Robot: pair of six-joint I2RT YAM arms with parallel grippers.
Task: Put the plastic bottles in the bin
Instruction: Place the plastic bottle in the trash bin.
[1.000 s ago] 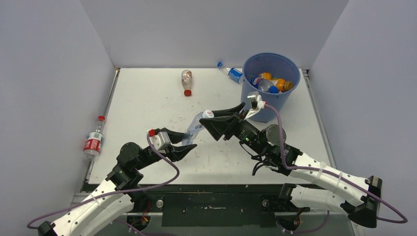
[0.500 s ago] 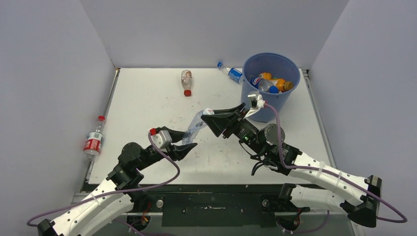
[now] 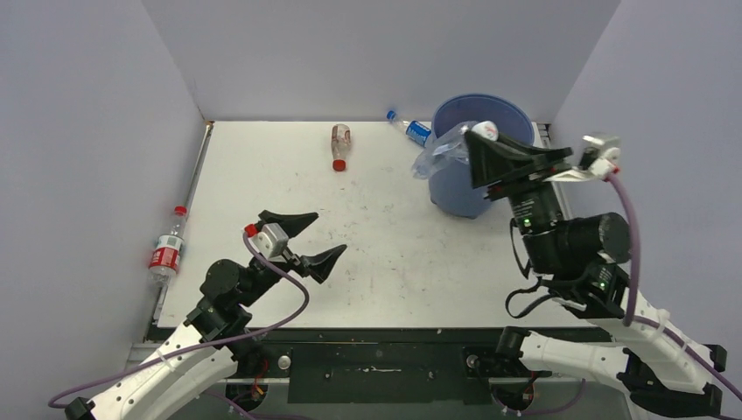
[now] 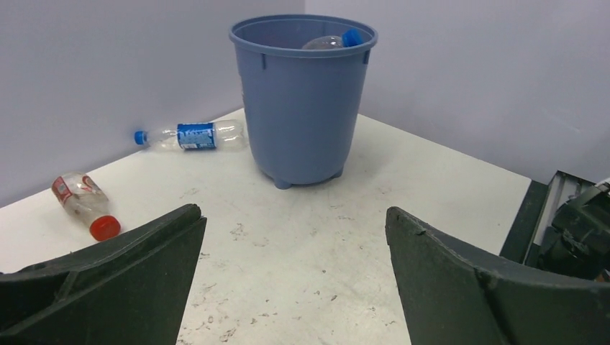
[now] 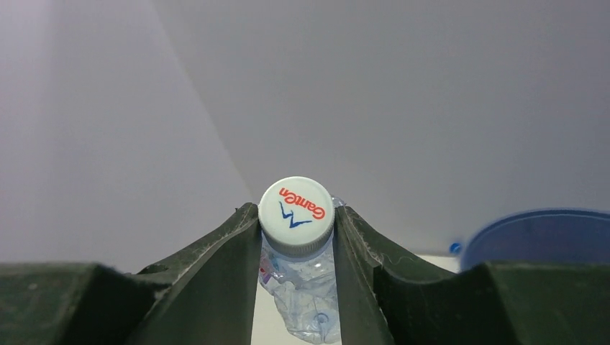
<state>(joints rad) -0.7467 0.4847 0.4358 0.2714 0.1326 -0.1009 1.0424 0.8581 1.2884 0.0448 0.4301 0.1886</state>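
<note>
Since 1 second ago the right gripper [image 5: 296, 212] has swung away from the table centre and up to the bin [image 3: 452, 188], carrying the crushed clear bottle [image 3: 440, 153] with it, while the left gripper [image 3: 325, 234] has let go and now stands wide apart and empty over the near table. The right claw is clenched on the bottle's neck, just under the white cap [image 3: 486, 131]. The crumpled body trails away from the fingers toward the left, its long axis roughly level, and appears to straddle the bin's left rim. The bin's mouth therefore lies to the right of the body, and I judge the bottle must travel further that way before release, or it may tip outside. Only the right arm is placed for this. The right wrist view shows the grip on the neck plainly but only a blue arc of the bin. The left wrist view shows the whole bin with a blue-capped bottle [image 4: 333, 40] inside, plus 2 bottles lying on the table, a blue-label bottle [image 4: 190, 136] and a red-cap bottle [image 4: 83, 203], but not the held one.
</note>
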